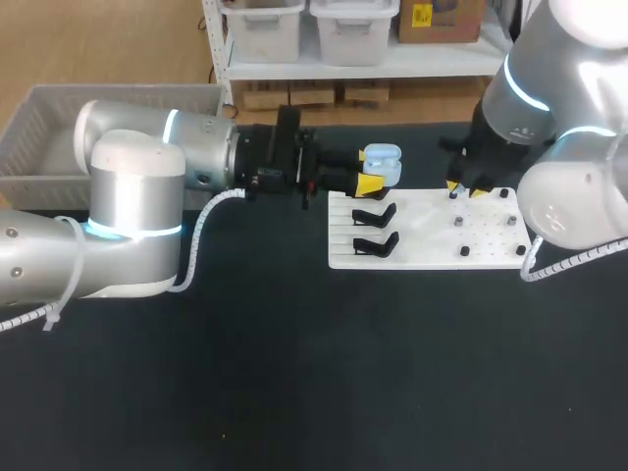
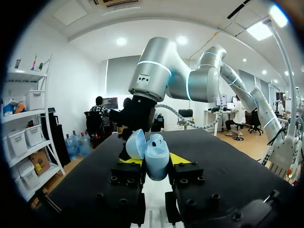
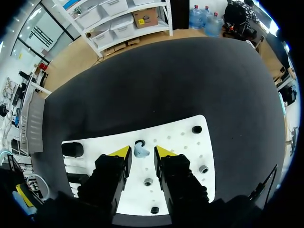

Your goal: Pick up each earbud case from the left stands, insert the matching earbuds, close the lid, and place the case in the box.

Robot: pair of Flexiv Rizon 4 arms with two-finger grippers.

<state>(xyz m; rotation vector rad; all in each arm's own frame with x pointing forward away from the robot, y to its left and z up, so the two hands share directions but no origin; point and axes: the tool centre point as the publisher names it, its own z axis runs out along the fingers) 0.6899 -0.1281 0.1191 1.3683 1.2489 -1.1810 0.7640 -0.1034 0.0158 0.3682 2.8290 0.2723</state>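
Clamping the lid-up blue earbud case (image 2: 156, 153) by its lower body, left end effector (image 2: 156, 160) holds a light, hard, likely slippery shell; right end effector (image 3: 142, 153) hangs unclenched, straddling a tiny pale earbud (image 3: 140, 151) on the white board (image 3: 183, 142), probably best pinched gently across its sides.
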